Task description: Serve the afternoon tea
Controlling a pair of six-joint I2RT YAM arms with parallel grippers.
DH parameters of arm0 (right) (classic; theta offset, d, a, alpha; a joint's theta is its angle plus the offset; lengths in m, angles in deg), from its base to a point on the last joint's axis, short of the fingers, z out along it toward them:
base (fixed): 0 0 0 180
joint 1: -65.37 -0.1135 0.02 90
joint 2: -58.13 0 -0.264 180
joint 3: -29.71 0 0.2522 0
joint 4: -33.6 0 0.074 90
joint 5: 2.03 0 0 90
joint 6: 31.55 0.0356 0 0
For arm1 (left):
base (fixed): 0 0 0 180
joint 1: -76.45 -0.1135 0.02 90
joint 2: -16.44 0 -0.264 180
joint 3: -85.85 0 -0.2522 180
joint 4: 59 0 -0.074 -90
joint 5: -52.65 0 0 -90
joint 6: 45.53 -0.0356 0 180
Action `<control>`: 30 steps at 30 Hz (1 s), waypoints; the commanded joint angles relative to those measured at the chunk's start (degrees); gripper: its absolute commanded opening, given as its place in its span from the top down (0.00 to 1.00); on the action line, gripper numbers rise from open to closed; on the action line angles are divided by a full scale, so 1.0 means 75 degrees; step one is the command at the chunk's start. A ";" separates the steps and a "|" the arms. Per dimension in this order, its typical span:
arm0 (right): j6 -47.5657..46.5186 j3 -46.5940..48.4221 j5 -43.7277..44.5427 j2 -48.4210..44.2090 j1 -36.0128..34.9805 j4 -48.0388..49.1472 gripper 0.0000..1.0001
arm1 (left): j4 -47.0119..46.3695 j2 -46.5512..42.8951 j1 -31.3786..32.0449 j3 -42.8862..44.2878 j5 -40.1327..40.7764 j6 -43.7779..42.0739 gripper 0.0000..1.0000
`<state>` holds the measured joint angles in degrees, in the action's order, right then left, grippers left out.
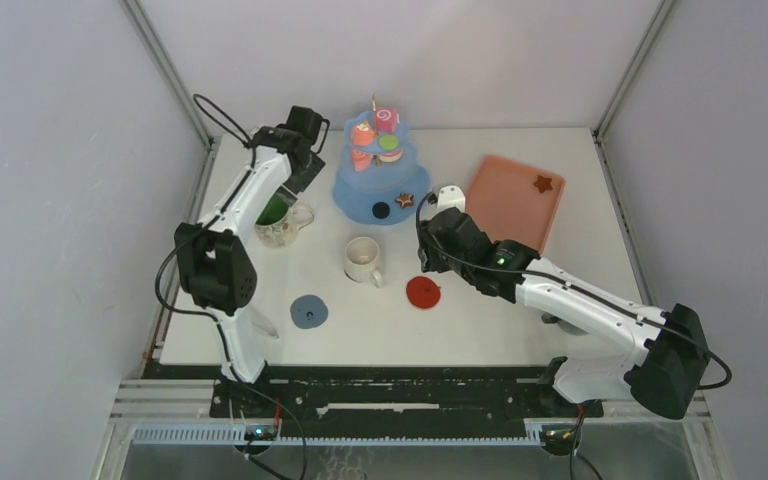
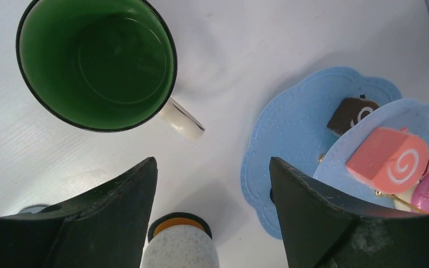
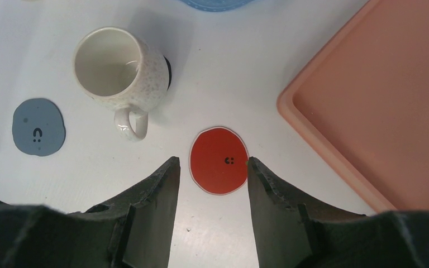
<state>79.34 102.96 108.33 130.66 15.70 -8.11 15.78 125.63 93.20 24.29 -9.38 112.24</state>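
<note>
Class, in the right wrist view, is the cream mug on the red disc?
No, the cream mug stands apart from the red disc.

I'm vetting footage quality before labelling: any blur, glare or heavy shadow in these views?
Top external: even light, sharp, faint shadows on the table. Left wrist: green mug has a mild sheen inside; the close claw fingers look dark and soft. Right wrist: crisp; cream mug casts a soft shadow.

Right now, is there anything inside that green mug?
Nothing visible: the left wrist view looks straight down into the green mug and shows only its bare green bottom. Whatever lies under the mug is covered.
</note>
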 commanded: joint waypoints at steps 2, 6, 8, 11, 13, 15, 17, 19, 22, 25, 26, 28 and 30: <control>-0.0060 -0.0027 -0.0082 -0.0161 0.0037 0.0181 0.45 | 0.0512 0.0367 -0.0113 0.0763 0.0248 0.0454 0.22; 0.0043 -0.0038 -0.0042 -0.0222 0.0031 0.0050 0.45 | 0.1057 0.0282 -0.0200 0.1069 0.0948 0.0510 0.18; 0.0062 -0.0108 -0.0091 -0.0247 0.0025 0.0095 0.45 | 0.0872 0.0160 -0.0270 0.0902 0.1043 0.0212 0.17; 0.0063 -0.0138 -0.0195 -0.0167 0.0028 0.0181 0.45 | 0.0720 0.0251 -0.0464 0.0834 0.0878 -0.0211 0.16; 0.0052 -0.0138 -0.0248 -0.0121 0.0015 0.0246 0.45 | 0.0499 0.0508 -0.0608 0.0864 0.0605 -0.0761 0.17; 0.0062 -0.0138 -0.0274 -0.0098 0.0002 0.0288 0.45 | 0.0485 0.0779 -0.0693 0.0990 0.0339 -0.1217 0.21; 0.0081 -0.0133 -0.0277 -0.0076 -0.0010 0.0304 0.45 | 0.0463 0.0938 -0.0703 0.1014 0.0307 -0.1506 0.24; 0.0107 -0.0138 -0.0266 -0.0070 -0.0006 0.0284 0.45 | 0.0325 0.1022 -0.0706 0.0948 0.0246 -0.1773 0.27; 0.0122 -0.0140 -0.0265 -0.0051 -0.0021 0.0261 0.45 | 0.0118 0.1141 -0.0718 0.0893 0.0065 -0.2244 0.34; 0.0127 -0.0138 -0.0242 -0.0039 -0.0022 0.0246 0.45 | -0.0119 0.1183 -0.0712 0.0756 -0.0048 -0.2634 0.51; 0.0128 -0.0138 -0.0232 -0.0038 -0.0016 0.0247 0.46 | -0.0228 0.1145 -0.0716 0.0669 -0.0099 -0.2783 0.57; 0.0133 -0.0138 -0.0231 -0.0049 -0.0022 0.0253 0.46 | -0.0556 0.1035 -0.0722 0.0444 -0.0239 -0.3101 0.71; 0.0133 -0.0138 -0.0247 -0.0039 -0.0022 0.0262 0.46 | -0.0828 0.0961 -0.0729 0.0255 -0.0411 -0.3501 0.74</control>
<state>79.40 101.80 106.43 130.66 15.79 -7.87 14.84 135.22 87.74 28.62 -10.00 93.31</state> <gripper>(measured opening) 0.545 0.280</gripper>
